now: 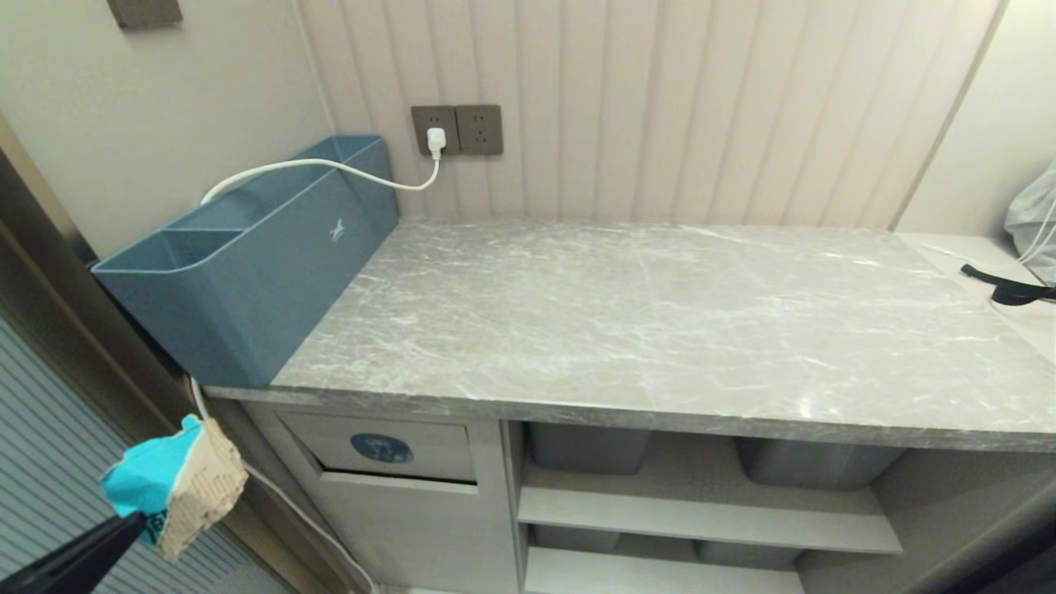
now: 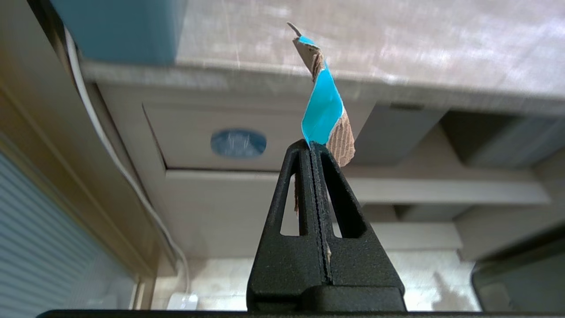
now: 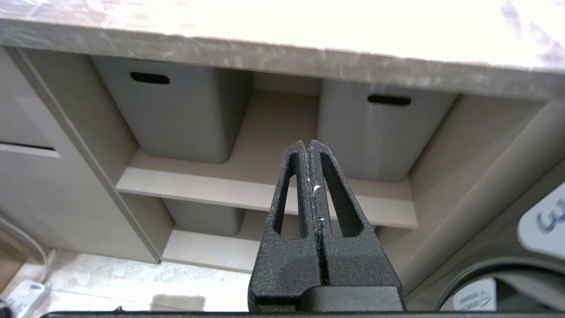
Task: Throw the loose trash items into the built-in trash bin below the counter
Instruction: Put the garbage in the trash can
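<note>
Clearly the left gripper [image 2: 314, 148] has its fingers pressed together on a cardboard scrap [image 1: 177, 483], pinching only the scrap's lower edge while the rest stands free above the tips. It hangs in the air off the counter's [image 1: 660, 330] left end, in front of and below the slab, near the bin flap [image 1: 384, 450] with its round blue sticker but not touching it. With such a thin bite, the scrap could slip or twist out on the way and land on the floor. The flap looks shut apart from a dark slit along its lower edge, so the soft scrap may crumple against it rather than push it in, or drop outside if released short. A white cable [image 2: 114, 154] runs down just beside the cabinet and could snag the arm. The right gripper [image 3: 308, 148] is closed on nothing, facing the shelves with grey tubs [image 3: 176, 110].
</note>
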### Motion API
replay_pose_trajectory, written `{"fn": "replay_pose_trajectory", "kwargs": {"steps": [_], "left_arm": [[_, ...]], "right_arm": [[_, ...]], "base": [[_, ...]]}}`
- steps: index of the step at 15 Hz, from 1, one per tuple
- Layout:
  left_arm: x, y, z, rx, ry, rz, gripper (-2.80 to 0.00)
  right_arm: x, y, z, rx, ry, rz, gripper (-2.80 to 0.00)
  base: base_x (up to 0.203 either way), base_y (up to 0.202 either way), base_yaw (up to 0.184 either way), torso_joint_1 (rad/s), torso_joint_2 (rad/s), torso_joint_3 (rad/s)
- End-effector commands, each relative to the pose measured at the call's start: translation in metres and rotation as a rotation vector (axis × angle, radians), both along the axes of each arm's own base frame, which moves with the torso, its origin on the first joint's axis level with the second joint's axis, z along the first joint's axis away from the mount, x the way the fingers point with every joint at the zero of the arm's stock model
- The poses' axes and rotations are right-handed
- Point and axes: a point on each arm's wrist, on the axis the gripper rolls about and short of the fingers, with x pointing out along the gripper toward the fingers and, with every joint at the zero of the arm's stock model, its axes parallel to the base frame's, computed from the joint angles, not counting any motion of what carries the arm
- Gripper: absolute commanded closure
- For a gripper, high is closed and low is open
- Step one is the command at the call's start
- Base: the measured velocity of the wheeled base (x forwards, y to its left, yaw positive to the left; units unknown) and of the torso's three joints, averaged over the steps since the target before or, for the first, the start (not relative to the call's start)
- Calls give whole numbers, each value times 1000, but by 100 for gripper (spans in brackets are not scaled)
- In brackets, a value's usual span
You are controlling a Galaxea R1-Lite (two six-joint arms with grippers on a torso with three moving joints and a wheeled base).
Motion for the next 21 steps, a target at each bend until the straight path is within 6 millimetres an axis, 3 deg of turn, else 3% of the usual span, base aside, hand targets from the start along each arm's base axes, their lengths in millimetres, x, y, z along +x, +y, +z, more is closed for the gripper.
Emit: {"fn": "replay_pose_trajectory", "kwargs": {"steps": [1,4,8,12,14,21], "left_arm": [[-4,0,-2,4,-6,-3,0],[-13,1,-9,-50,55,6,0],[-10,1,5,-449,212,102,0],[26,2,10,-729,457,295,0],[46,1,13,-884,480,337,0],[116,-2,-2,-1054,545,413,0]], "right_arm": [[0,0,0,3,-2,0,0],[0,0,0,-1,-3,1,0],[0,0,0,3,-1,1,0],[0,0,0,16,-1,0,0],[0,0,0,17,-3,0,0],[0,0,0,11,-1,-2,0]], "base": [[0,0,0,-183,420,217],[0,0,0,-227,518,272],[0,0,0,-234,527,290],[0,0,0,-216,503,286],[0,0,0,-207,492,284],[0,0,0,-185,472,287]]}}
